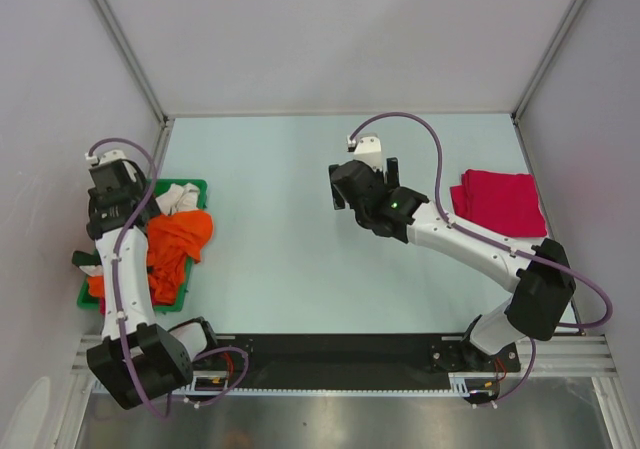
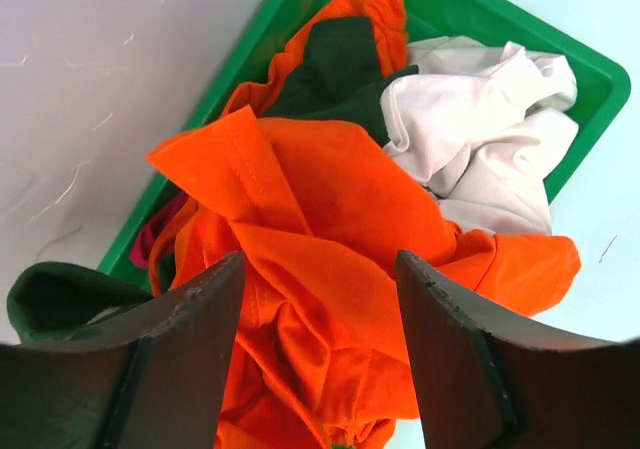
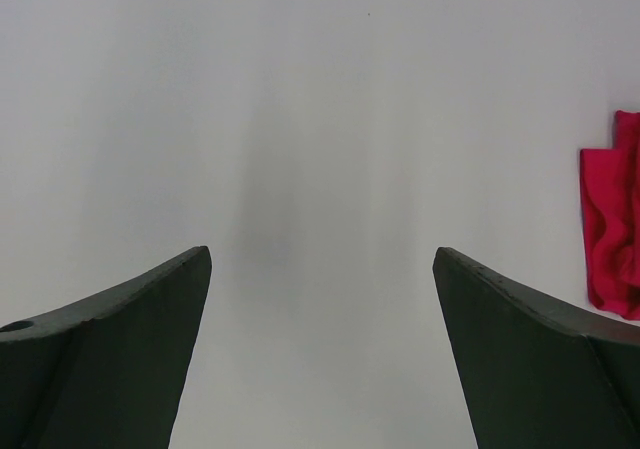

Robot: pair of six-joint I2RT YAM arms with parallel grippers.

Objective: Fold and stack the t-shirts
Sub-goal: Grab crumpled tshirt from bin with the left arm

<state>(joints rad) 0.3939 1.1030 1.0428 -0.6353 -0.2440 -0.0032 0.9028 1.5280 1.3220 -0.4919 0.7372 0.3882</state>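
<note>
A crumpled bright orange t-shirt [image 2: 330, 199] lies on top of the pile in the green bin [image 2: 590, 69] at the table's left edge. A cream shirt [image 2: 480, 129] and a dark green one [image 2: 335, 74] lie beside it. My left gripper [image 2: 320, 259] hangs open above the orange cloth, gripping nothing. A folded magenta-red t-shirt [image 1: 498, 202] lies flat at the right of the table. My right gripper [image 3: 322, 254] stands open over bare table near the middle, with the red shirt [image 3: 612, 229] off to its right.
The orange shirt [image 1: 180, 237] spills over the bin's [image 1: 195, 185] right rim onto the table. More dark green cloth [image 2: 60, 294] hangs outside the bin's left side. Grey walls close in the table on three sides.
</note>
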